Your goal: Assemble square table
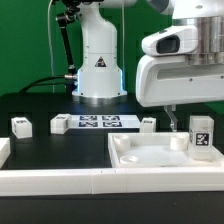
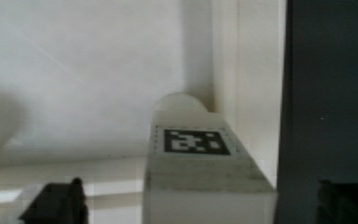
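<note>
- The tagged leg (image 1: pixel 200 135) is seen standing upright at the near corner of the slab (image 1: pixel 140 158), on the exterior view's right, with its tag turned to the exterior camera.
- Its long axis is taken to run vertically, in line with the fingers hanging over it.
- Whether the leg is seated in the slab or only resting on it cannot be told.
- The slab is laid flat, rim up, on the dark worktop (image 1: pixel 40 105).
- The claw (image 2: pixel 202 200) is held over that same corner of the slab, spread wide, with nothing gripped.
- In the wrist view the leg (image 2: pixel 194 150) is framed between the two fingertips (image 2: pixel 59 200), and a gap is left on either side.
- The leg is thus judged to lie between the jaws already, so closing across its short width seems to be all that is called for, with little or no sideways correction.
- Three further legs are left on the worktop beyond the slab's far edge: one (image 1: pixel 148 123) just beyond it, two (image 1: pixel 60 125) (image 1: pixel 20 125) well apart toward the exterior view's left.
- The marker board (image 1: pixel 97 123) is fixed beyond the slab, between those legs.
- A barrier rail (image 1: pixel 70 185) is set along the slab's near side.
</note>
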Robot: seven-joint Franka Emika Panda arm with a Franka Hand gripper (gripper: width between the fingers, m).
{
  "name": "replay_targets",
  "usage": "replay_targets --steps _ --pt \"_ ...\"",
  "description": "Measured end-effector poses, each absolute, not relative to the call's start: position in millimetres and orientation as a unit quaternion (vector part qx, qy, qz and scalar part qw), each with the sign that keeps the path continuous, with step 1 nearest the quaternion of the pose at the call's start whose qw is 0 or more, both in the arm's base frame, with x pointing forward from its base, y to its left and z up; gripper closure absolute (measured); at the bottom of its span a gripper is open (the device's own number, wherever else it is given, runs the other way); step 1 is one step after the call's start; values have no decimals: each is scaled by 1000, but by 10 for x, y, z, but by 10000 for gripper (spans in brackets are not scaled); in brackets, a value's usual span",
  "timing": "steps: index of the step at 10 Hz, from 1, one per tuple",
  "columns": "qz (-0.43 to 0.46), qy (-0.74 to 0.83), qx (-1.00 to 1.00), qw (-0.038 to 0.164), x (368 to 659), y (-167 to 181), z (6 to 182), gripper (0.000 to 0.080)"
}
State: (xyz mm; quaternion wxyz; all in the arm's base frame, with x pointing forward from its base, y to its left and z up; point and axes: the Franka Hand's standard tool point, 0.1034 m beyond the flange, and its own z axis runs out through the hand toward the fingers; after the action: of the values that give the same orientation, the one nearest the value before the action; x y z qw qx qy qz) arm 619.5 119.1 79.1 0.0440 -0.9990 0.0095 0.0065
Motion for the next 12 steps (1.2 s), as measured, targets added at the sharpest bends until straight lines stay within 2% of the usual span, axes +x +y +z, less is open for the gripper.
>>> replay_targets --steps 1,2,3,6,9,12 --pt "7 10 -999 44 6194 1196 791 167" --pt "7 10 -999 44 6194 1195 790 370" --pt "6 10 -999 44 6196 1190 792 508" --pt "9 58 -997 45 6196 1175 788 509" --pt "12 247 -967 70 6203 1155 780 509" --pt "21 397 -914 79 6199 1168 774 509"
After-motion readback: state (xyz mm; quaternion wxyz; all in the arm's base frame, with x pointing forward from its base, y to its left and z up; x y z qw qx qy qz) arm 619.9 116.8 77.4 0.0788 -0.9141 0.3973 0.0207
